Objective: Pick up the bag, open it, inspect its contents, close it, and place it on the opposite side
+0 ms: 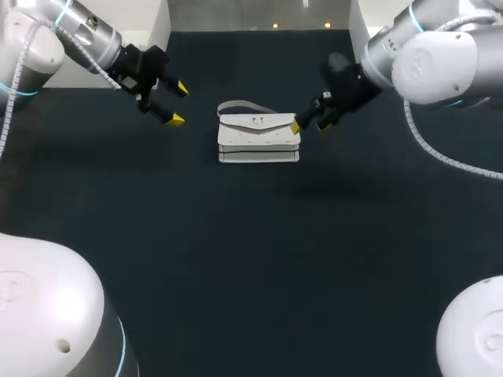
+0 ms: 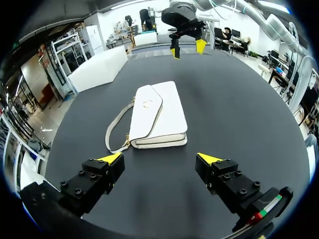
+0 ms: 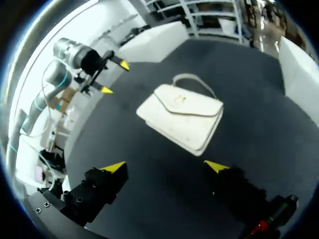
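Note:
A white handbag [image 1: 258, 138] lies flat on the dark table at the middle back, flap shut, its strap curled behind it. My left gripper [image 1: 175, 104] hangs to the bag's left, fingers wide open and empty. My right gripper [image 1: 308, 124] is just off the bag's right end, open, touching nothing. In the left wrist view the bag [image 2: 158, 117] lies ahead of the open left gripper [image 2: 159, 159], with the right gripper [image 2: 187, 48] beyond it. From the right wrist, the bag [image 3: 182, 117] lies ahead of the right gripper [image 3: 167, 166], the left gripper [image 3: 113, 77] farther off.
The dark tabletop [image 1: 251, 259] stretches bare in front of the bag. White arm bases [image 1: 47, 314] stand at the near corners.

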You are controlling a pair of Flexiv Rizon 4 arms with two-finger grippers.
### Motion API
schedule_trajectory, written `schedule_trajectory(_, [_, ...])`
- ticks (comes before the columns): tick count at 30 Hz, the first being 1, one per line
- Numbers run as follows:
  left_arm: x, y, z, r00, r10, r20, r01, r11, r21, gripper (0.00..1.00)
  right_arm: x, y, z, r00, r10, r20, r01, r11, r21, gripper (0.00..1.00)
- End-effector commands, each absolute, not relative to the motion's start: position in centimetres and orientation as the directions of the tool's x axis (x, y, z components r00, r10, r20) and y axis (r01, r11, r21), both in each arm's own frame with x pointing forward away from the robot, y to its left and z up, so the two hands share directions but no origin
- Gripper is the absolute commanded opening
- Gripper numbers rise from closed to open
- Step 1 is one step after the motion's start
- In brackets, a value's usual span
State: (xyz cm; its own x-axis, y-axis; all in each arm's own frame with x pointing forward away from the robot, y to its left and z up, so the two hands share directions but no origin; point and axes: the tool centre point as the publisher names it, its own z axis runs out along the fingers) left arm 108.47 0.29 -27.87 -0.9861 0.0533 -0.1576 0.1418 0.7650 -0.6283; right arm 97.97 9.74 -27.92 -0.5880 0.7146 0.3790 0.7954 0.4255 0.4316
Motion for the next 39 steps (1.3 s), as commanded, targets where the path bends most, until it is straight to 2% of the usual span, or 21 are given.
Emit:
schedule_trajectory(1, [108.4,-1.2,-25.6,-0.974,0.083,-0.209,0.186,0.82,-0.541,1.0,97.3,10.0,-27.5,-0.616,0.75,0.241,0.755,0.474,0.454,1.0])
schedule_trajectory(11, [109.1,-2.5,-23.5,-0.946,0.139,-0.292,0.268,0.842,-0.468,1.0,95.8,10.3,-28.2,-0.739,0.674,-0.013,0.573,0.638,0.514,1.0])
schedule_trajectory(18, [109.3,-3.3,-23.5,-0.943,0.15,-0.297,0.277,0.85,-0.449,1.0,95.1,11.0,-29.1,-0.778,0.601,-0.181,0.458,0.741,0.492,1.0])
schedule_trajectory(28, [109.6,-4.1,-23.2,-0.936,0.143,-0.321,0.282,0.851,-0.442,1.0,94.4,11.8,-29.9,-0.75,0.499,-0.435,0.281,0.835,0.473,1.0])
schedule_trajectory(39, [110.0,-4.8,-23.5,-0.929,0.136,-0.343,0.287,0.852,-0.438,1.0,94.6,12.4,-31.4,-0.712,0.389,-0.585,0.185,0.907,0.379,1.0])
